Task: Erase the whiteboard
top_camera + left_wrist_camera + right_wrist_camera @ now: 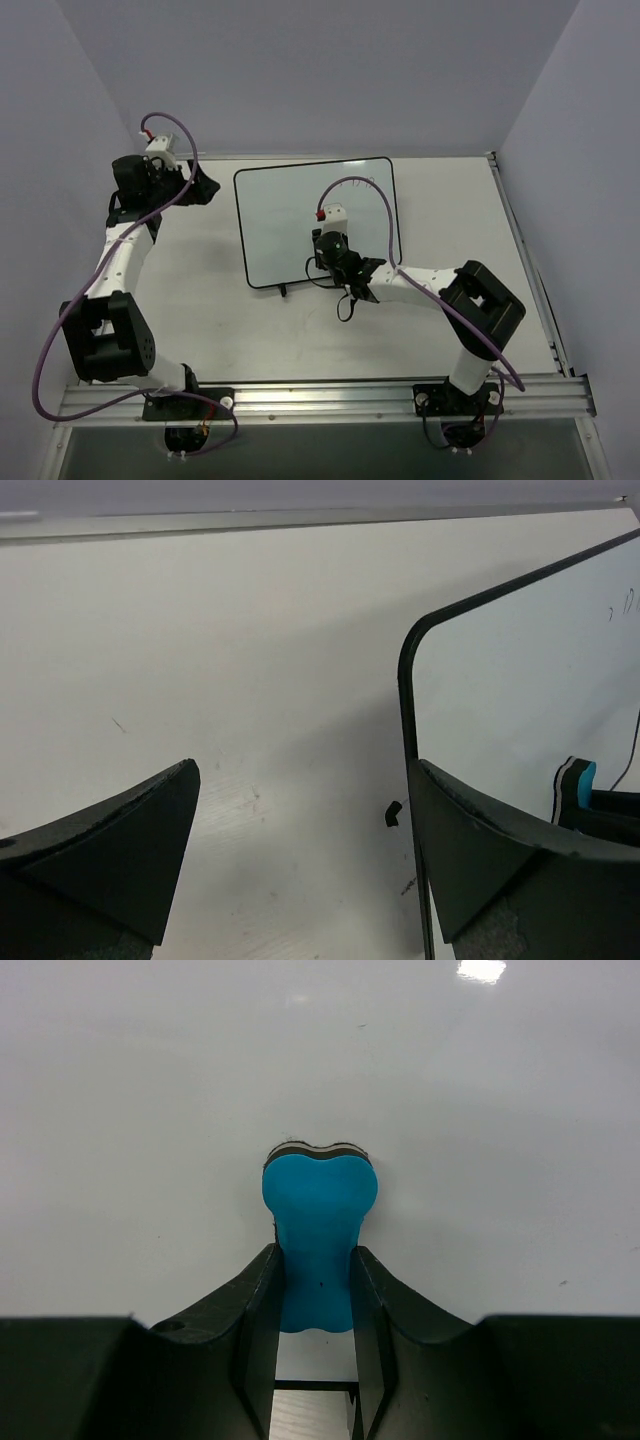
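Right fingers (250,1340) clamp blue eraser (318,1220) against whiteboard (320,1080); left fingers (110,860) gape open beside it.

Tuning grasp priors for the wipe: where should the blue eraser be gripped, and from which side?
At its narrow waist, jaws closing across the width, coming from the end nearest the arm. The eraser flares at both ends, so the waist seats the jaws and likely stops slipping. The right gripper holds it that way, on the whiteboard.
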Tool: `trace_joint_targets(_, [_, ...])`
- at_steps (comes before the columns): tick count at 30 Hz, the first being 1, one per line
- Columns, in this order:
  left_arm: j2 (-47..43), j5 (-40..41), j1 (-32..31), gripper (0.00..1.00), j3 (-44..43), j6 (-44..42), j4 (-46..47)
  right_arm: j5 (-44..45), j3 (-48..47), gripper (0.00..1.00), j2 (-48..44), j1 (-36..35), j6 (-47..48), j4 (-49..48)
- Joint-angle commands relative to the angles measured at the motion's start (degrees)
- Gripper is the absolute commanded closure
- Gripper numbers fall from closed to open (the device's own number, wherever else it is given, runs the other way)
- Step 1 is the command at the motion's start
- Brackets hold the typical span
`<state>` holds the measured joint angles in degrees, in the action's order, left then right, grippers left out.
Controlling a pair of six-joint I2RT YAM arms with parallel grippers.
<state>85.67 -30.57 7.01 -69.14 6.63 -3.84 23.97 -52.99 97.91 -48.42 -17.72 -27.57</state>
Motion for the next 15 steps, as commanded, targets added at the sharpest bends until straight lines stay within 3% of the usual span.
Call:
trace_joint_targets(1, [-0.95,-10.99,1.34,0.06,-1.43,2.15,5.68,1.87,0.61,1.0,0.26,0.96,1.01,2.09])
trace_joint_targets(5, [3.97,-23.0,3.1,0.06,-0.47,7.32,14.18,2.58,1.48,1.0,-0.08,-0.27,1.37,0.33])
trace_joint_targets(6, [4.85,-26.0,3.97,0.06,1.01,13.43,17.77,2.58,1.58,1.0,-0.35,-0.53,1.37,0.07])
trace_joint_targets(7, [6.77,-29.25,5.55,0.06,1.9,17.41,28.08,2.49,1.66,1.0,-0.61,-1.14,1.37,-0.02])
trace_joint_targets(9, [8.72,-34.36,6.44,0.06,3.05,26.1,39.37,2.84,1.4,1.0,-0.53,-1.85,1.89,-0.11])
trace_joint_targets(15, [15.84,-35.0,6.79,0.06,1.47,28.34,41.54,3.19,0.43,1.0,-0.17,-2.82,2.42,0.33])
